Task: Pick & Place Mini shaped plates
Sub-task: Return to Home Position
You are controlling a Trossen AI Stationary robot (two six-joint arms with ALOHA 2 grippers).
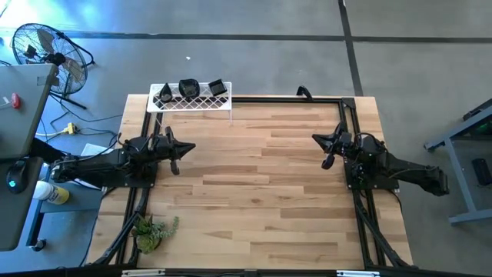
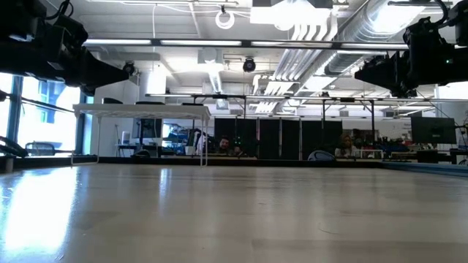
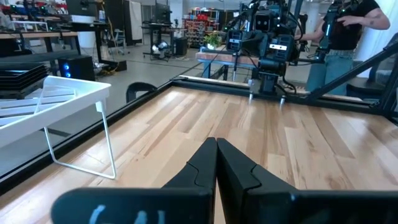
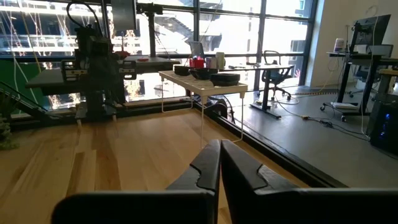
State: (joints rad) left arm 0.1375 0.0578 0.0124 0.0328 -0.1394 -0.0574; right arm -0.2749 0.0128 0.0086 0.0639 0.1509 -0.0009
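The mini shaped plates (image 1: 189,88) sit in 3 black groups on top of the white rack (image 1: 192,103). The rack stands at the left corner of the counter (image 1: 261,200), at the edge that is uppermost in the high view. From the right wrist view the plates (image 4: 211,76) look piled on the rack, well apart from both arms.

The left claw (image 1: 186,147) hangs above the counter's left side, near the rack but not touching it, and points toward the centre. Its 2 fingers (image 3: 205,163) are pressed together w/ nothing between them. The right claw (image 1: 319,140) hangs above the right side, opposite, and also points inward. Its fingers (image 4: 208,163) are together too and hold nothing. In the low view both arms show at the top corners, above the wood.

A green plant (image 1: 154,229) lies at the other left corner of the counter. Beyond the counter a person (image 3: 348,28) stands behind the right arm, and a fan (image 1: 46,50) is on the floor.
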